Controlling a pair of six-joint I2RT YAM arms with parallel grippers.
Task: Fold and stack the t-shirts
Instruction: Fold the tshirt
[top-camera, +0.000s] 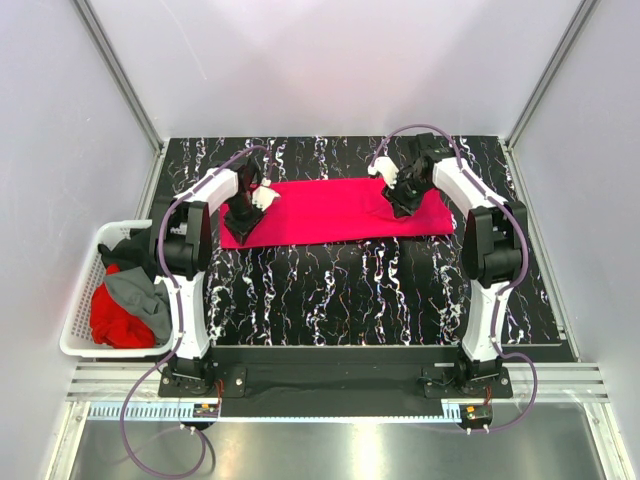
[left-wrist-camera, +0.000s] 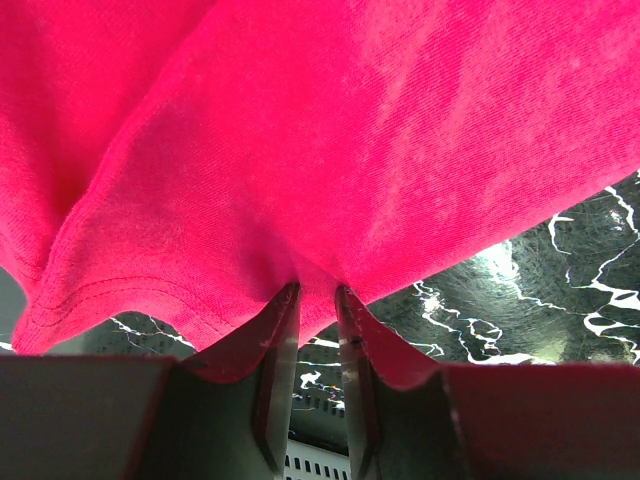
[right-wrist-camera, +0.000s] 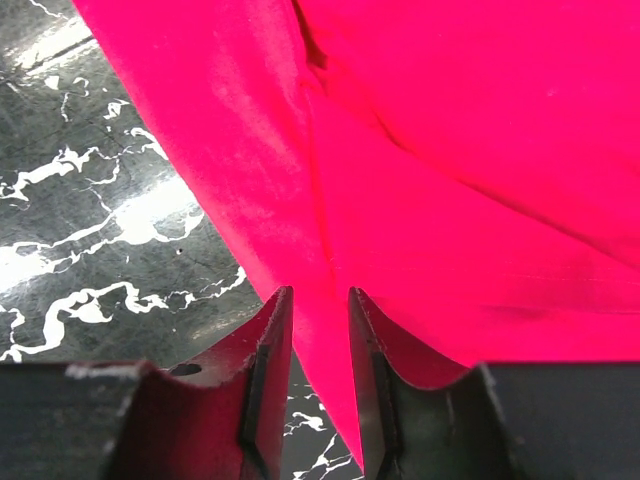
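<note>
The crimson-pink t-shirt (top-camera: 335, 210) lies as a long folded strip across the back of the black marbled table (top-camera: 380, 290). My left gripper (top-camera: 243, 222) is at its left end and is slightly open over the cloth; in the left wrist view the fingers stand apart over the shirt (left-wrist-camera: 350, 130), which lies on the table. My right gripper (top-camera: 403, 200) is near the shirt's right end; in the right wrist view the gripper (right-wrist-camera: 320, 292) is partly open over an edge of the shirt (right-wrist-camera: 450, 150).
A white lattice basket (top-camera: 80, 300) stands off the table's left edge, holding a red shirt (top-camera: 115, 318), a grey shirt (top-camera: 140, 295) and a black shirt (top-camera: 125, 250). White walls enclose the table on three sides.
</note>
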